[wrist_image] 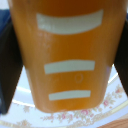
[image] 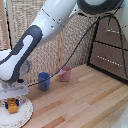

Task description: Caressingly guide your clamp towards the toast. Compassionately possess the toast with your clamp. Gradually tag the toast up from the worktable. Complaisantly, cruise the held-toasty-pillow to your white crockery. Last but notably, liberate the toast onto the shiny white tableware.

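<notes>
The toast (image: 12,104) is a small orange-yellow slab held in my clamp (image: 12,105), which is shut on it at the exterior view's lower left. It hangs just above the white crockery (image: 22,117), a round plate with a faint patterned rim resting on the worktable (image: 85,105). In the wrist view the toast (wrist_image: 65,50) fills most of the picture, orange with pale stripes, pinched between dark fingers (wrist_image: 7,70) on both sides. Beneath it the plate's floral rim (wrist_image: 95,111) shows. I cannot tell whether the toast touches the plate.
A blue cup (image: 44,80) and a pink cup (image: 65,74) stand on the wood behind the plate. A dark brown drawer cabinet (image: 109,47) is at the exterior view's right. A wicker screen (image: 30,20) backs the scene, and a black cable (image: 80,47) hangs from the arm.
</notes>
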Robot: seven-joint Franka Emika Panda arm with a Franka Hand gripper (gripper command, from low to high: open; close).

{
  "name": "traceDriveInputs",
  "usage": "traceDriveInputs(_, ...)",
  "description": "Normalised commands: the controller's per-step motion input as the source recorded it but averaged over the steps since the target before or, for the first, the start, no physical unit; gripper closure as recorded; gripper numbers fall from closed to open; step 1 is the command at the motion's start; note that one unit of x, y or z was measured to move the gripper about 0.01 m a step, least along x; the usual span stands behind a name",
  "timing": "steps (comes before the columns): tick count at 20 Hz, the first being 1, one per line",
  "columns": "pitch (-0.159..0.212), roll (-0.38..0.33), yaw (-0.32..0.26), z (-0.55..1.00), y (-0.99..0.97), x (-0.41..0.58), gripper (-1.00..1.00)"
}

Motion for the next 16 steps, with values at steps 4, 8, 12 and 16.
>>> traceDriveInputs(4, -0.078, -0.133, 0.151, 0.35, 0.02, 0.055, -1.00)
traceDriveInputs(8, -0.153, -0.150, 0.117, 0.55, -0.15, 0.202, -1.00)
traceDriveInputs(12, -0.181, -0.168, 0.115, 0.45, -0.19, 0.268, -1.00)
traceDriveInputs(16, -0.205, -0.169, 0.118, 0.39, -0.19, 0.341, -1.00)
